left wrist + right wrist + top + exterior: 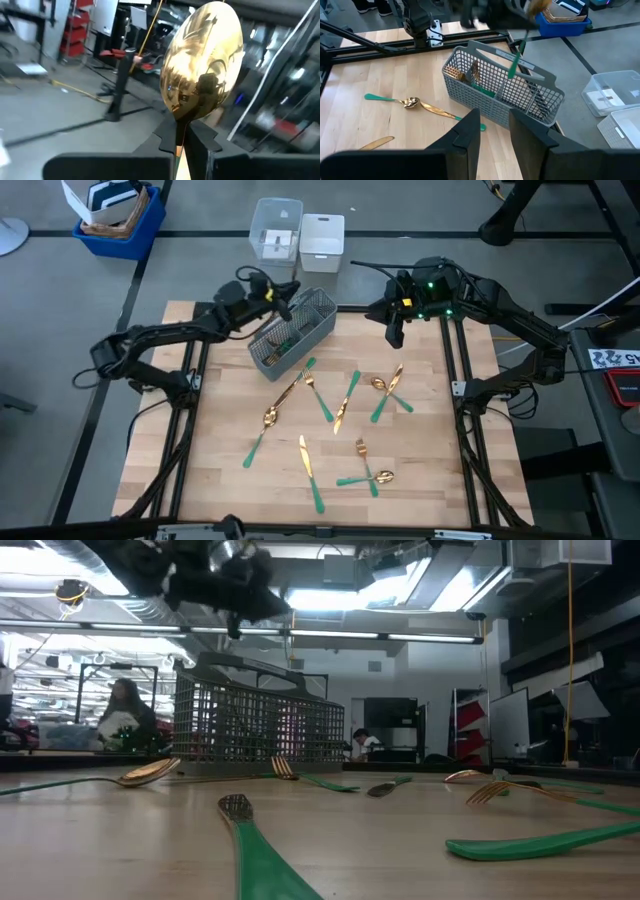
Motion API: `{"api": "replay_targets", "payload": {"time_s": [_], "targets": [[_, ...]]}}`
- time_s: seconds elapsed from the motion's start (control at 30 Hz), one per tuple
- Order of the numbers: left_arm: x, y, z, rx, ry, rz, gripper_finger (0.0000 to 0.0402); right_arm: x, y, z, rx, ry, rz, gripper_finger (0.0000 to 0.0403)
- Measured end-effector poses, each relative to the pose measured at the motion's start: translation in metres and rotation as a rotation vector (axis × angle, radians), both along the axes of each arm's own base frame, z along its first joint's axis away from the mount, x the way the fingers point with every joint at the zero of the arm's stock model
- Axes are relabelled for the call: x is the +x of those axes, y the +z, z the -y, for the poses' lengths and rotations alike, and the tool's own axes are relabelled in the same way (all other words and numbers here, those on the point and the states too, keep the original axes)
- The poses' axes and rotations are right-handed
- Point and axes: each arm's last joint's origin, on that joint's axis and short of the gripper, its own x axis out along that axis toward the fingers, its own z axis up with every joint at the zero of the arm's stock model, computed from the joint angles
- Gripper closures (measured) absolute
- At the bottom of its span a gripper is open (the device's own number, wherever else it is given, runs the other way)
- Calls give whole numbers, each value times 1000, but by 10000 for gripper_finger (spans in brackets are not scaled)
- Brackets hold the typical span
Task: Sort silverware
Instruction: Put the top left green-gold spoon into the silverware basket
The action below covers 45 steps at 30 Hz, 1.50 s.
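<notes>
- The left gripper (283,300) hangs over the grey mesh plastic caddy (318,318) at the far edge of the pale wooden table (210,450), fingers pinching the slim teal-green handle of a gold-bowled spoon (202,60) — its shiny bowl fills the left wrist view.
- From the right wrist view that spoon's green handle (514,62) points down toward the caddy's handle bar, above the compartments and not yet in one, I'd say.
- Done so far: a few pieces already stand in the caddy — gold heads and green handles (470,75) show through the mesh at one end. How many, I can't tell.
- Left to do: plenty. Loose silverware is scattered on the table — a spoon (270,418) touching a knife near the caddy, a knife (304,455) nearer the front edge, a fork and spoon crossed (372,475), another pair near the right side (388,387), and more between.
- The right gripper (394,332) waits above the table's far right corner, fingers spread part-way around nothing, well apart from the cutlery.
- My read: early going — roughly ten pieces remain outside the caddy, and this spoon's drop comes next.
</notes>
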Motion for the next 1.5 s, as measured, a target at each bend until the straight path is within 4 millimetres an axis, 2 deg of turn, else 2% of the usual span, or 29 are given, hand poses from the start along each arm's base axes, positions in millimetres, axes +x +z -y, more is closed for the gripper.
{"api": "replay_targets", "payload": {"time_s": [0.2, 0.57, 0.93, 1.5], "targets": [[15, -22, -1, 109, -21, -170, 387, 0, 0, 0, 0, 0, 0, 295], [34, -41, 16, 250, -109, -356, 385, 0, 0, 0, 0, 0, 0, 295], [33, -55, 20, 197, -147, -501, 384, 1, -1, 0, 1, 0, -2, 295], [32, -60, 19, 108, -96, -516, 384, 1, -1, 0, 1, 0, -2, 295]]}}
